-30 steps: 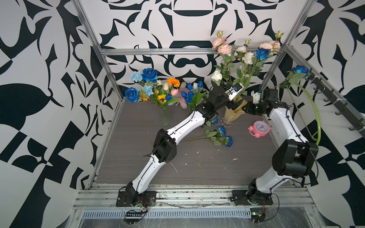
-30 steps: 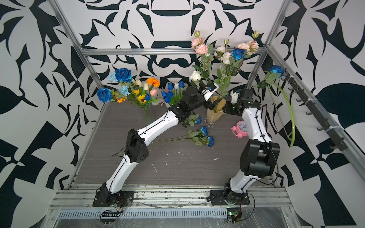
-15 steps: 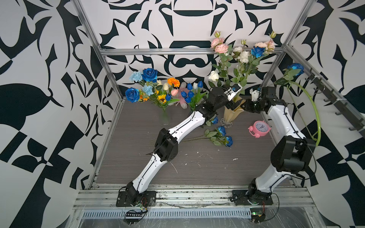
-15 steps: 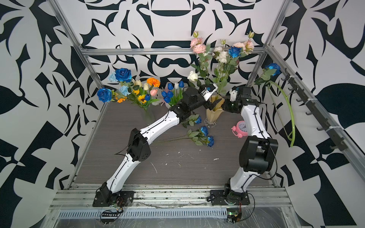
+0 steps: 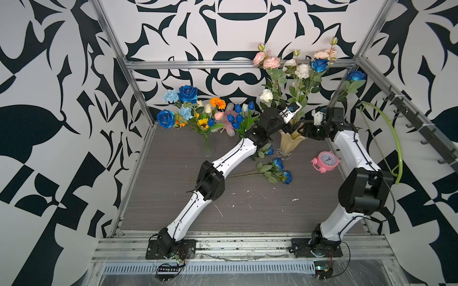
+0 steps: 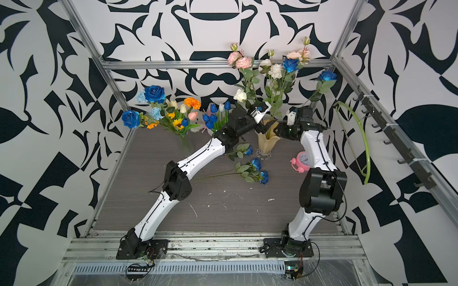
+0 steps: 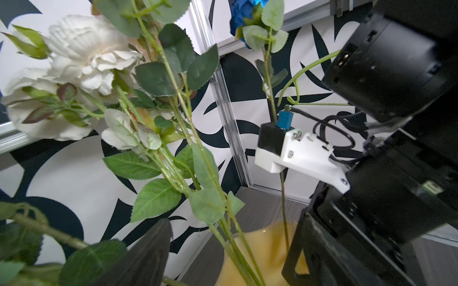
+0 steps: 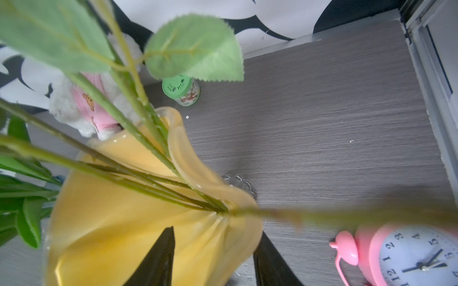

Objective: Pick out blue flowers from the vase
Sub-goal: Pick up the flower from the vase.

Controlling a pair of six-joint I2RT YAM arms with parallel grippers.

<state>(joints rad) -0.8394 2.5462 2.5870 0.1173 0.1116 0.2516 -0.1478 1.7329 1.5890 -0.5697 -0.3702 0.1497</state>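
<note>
Yellow vase (image 8: pixel 111 222) fills the lower frame between my right end effector's (image 8: pixel 216 232) parted fingers. My left end effector (image 7: pixel 235 220) gapes around stems (image 7: pixel 218 198). Blue rose (image 7: pixel 244 14) sits cropped at the top edge.

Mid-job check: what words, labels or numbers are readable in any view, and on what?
"12", "1", "2", "3", "4", "5": dial numerals on the pink clock, right wrist view; the remaining numerals are cut off or blurred.
Green-lidded jar: a printed picture, any lettering too small to read.
Plush toy: a bear motif only, no words.
Both top views: the clock dial is too small to read.
</note>
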